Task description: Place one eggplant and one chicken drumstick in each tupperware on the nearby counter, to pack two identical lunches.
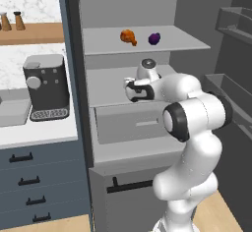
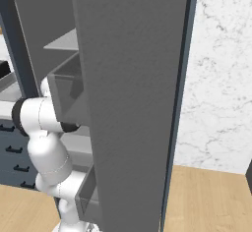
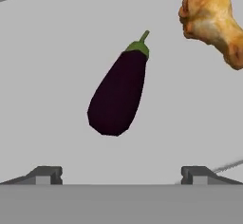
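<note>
In the left base view, a drumstick (image 1: 128, 37) and a violet eggplant (image 1: 154, 39) are being kept on the upper fridge shelf (image 1: 187, 43), so nothing is judged packed. In the hand view, a dark eggplant (image 3: 118, 91) is being faced by the gripper (image 3: 121, 173), jaws spread, nothing pinched.

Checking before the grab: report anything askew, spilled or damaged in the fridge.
Nothing stands out. A dark eggplant and a chicken drumstick lie loose and intact on a bare grey shelf, apart from each other. The open hand hovers over the eggplant, touching nothing.
</note>
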Tool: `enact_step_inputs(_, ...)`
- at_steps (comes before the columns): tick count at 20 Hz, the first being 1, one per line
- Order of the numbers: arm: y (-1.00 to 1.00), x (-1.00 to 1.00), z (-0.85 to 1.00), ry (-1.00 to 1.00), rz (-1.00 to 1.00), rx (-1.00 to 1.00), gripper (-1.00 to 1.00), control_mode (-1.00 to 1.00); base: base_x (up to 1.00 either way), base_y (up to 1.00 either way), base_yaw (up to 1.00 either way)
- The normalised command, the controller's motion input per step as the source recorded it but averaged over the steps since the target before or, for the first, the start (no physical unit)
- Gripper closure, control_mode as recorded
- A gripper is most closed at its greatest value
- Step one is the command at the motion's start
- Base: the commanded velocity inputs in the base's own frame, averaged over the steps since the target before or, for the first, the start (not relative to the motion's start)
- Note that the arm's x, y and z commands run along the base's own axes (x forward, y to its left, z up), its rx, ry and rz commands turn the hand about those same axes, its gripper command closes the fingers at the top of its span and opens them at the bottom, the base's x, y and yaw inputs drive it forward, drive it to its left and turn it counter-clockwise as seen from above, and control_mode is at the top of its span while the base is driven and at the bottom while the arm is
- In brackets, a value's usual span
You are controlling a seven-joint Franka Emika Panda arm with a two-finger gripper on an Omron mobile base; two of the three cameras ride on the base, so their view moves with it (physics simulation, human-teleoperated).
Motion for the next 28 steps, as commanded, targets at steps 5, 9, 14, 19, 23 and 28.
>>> enact_step_inputs(5, 0.00, 0.46, -0.24, 0.00, -0.06, 0.00, -1.00, -1.00, 0.00, 0.00, 0.00)
enact_step_inputs(9, -0.04, 0.46, -0.20, 0.00, -0.03, 0.00, -1.00, -1.00, 0.00, 0.00, 0.00)
enact_step_inputs(14, -0.16, 0.36, -0.21, 0.00, -0.02, 0.00, -1.00, -1.00, 0.00, 0.00, 0.00)
enact_step_inputs(19, -0.07, 0.26, -0.35, 0.00, -0.03, 0.00, 1.00, -1.00, 0.00, 0.00, 0.00)
enact_step_inputs(23, 0.00, 0.19, -0.20, 0.00, -0.01, 0.00, 1.00, -1.00, 0.00, 0.00, 0.00)
enact_step_inputs(28, 0.00, -0.41, -0.02, 0.00, 0.00, 0.00, 1.00, -1.00, 0.00, 0.00, 0.00)
